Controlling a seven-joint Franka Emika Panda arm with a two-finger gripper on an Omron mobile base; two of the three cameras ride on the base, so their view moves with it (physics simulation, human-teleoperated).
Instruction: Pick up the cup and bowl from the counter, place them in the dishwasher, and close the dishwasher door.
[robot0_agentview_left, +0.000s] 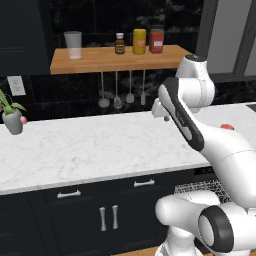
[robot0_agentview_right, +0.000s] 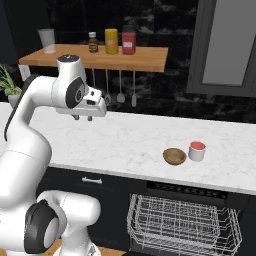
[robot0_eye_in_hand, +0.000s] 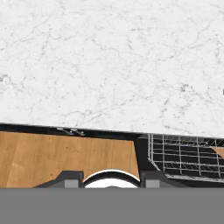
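My pincer (robot0_agentview_right: 83, 118) hangs above the counter (robot0_agentview_right: 130, 142), pointing down at the marble, well to the left of the task items as seen in the right base view. In the hand view its two finger tips (robot0_eye_in_hand: 70, 179) stand far apart at the bottom edge, so the pincer is set wide and holds nothing. The cup (robot0_agentview_right: 197, 151), light grey with a red-pink inside, stands upright on the counter near its front edge. The bowl (robot0_agentview_right: 174, 156), brown and shallow, rests just beside the cup on its left; whether the two touch cannot be determined. Both sit above the dishwasher (robot0_agentview_right: 187, 192), which is open, with its light-grey wire rack (robot0_agentview_right: 180, 225) pulled out below the counter edge. The same rack (robot0_eye_in_hand: 186, 157) appears in the hand view at lower right, beneath the counter (robot0_eye_in_hand: 109, 61), next to wooden floor (robot0_eye_in_hand: 61, 157). In the left base view my arm hides most of the cup (robot0_agentview_left: 227, 127); only its red top shows. A wooden shelf (robot0_agentview_right: 95, 57) on the back wall carries a tumbler (robot0_agentview_right: 47, 40) and three containers (robot0_agentview_right: 111, 41).
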